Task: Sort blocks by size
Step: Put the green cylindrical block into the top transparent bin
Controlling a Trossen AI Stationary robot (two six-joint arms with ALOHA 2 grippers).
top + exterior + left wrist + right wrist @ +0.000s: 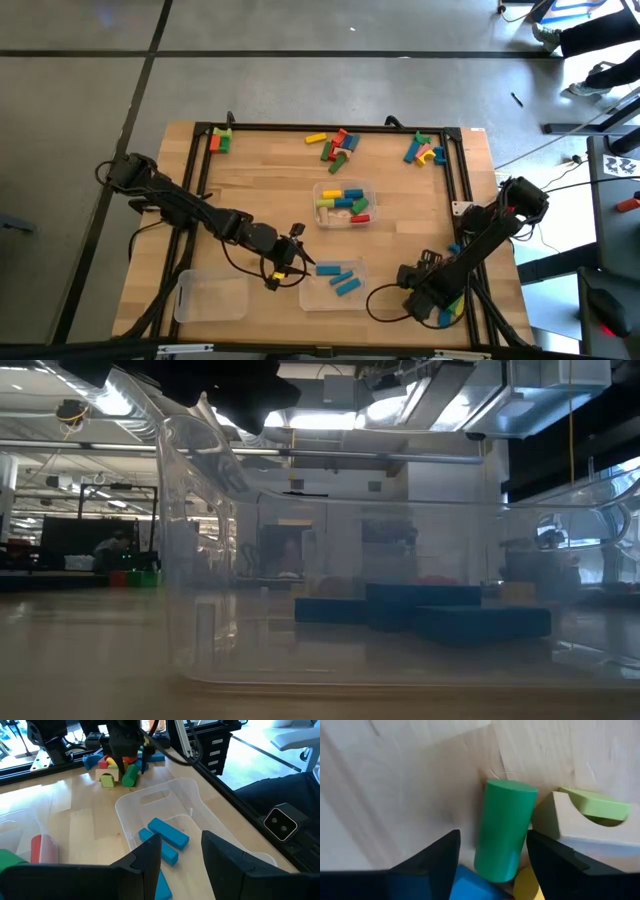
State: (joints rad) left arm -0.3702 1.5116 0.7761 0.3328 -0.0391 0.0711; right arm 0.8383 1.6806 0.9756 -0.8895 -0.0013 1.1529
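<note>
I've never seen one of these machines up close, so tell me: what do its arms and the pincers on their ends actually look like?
Both arms are dark, nearly black, built of jointed segments with thin black cables looping beside them. The left gripper carries a small yellow mark near its tip. Seen from its wrist, its fingers are two chunky, matte black wedges. The right gripper has the same blocky black fingers.

- Light wooden table top [260, 170]: pale tan, fine grain lines.
- Clear plastic tray [200, 800] ahead of the left pincer [181, 851]: colourless; three bright blue bar blocks [168, 832] inside.
- Right pincer [492, 851]: dark; between its fingers a plain green cylinder block [503, 827].
- Just beside the cylinder: cream arch block [580, 827], yellow-green top.
</note>
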